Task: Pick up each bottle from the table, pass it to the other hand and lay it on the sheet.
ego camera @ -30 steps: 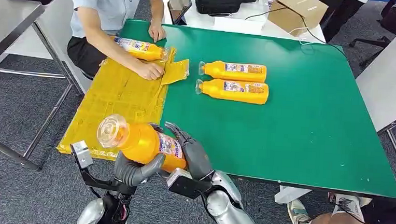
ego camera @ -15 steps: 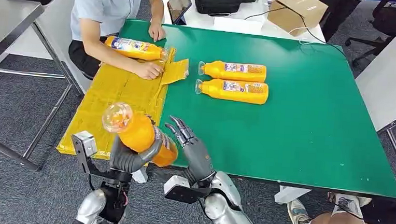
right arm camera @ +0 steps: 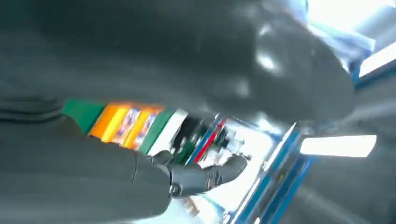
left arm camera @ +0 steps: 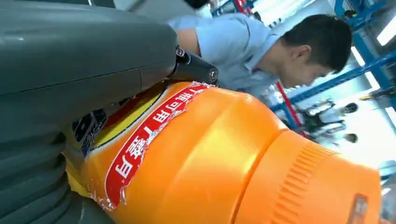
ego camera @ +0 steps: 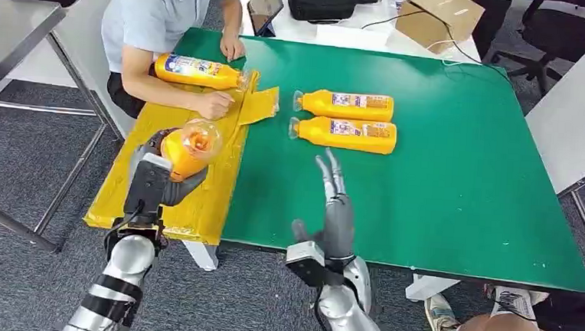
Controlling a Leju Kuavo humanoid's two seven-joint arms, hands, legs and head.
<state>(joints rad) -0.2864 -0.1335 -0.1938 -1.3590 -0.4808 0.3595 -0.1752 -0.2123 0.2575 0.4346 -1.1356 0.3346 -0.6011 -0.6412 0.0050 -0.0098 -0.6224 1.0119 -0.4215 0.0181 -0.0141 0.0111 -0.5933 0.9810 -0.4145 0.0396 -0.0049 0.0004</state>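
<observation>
Left hand (ego camera: 168,175) has the orange bottle (ego camera: 187,148), fingers wrapped around its body, held above the yellow sheet (ego camera: 160,146) at the bench's left edge. My right hand (ego camera: 335,206) is up over the green bench (ego camera: 443,167), fingers spread, holding nothing. Two more bottles (ego camera: 344,119) lie side by side mid-bench. A person's hand (ego camera: 215,104) rests on the sheet beside another bottle (ego camera: 199,71).

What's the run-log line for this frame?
left hand: holds bottle over yellow sheet | right hand: open, above green table | two bottles on table
</observation>
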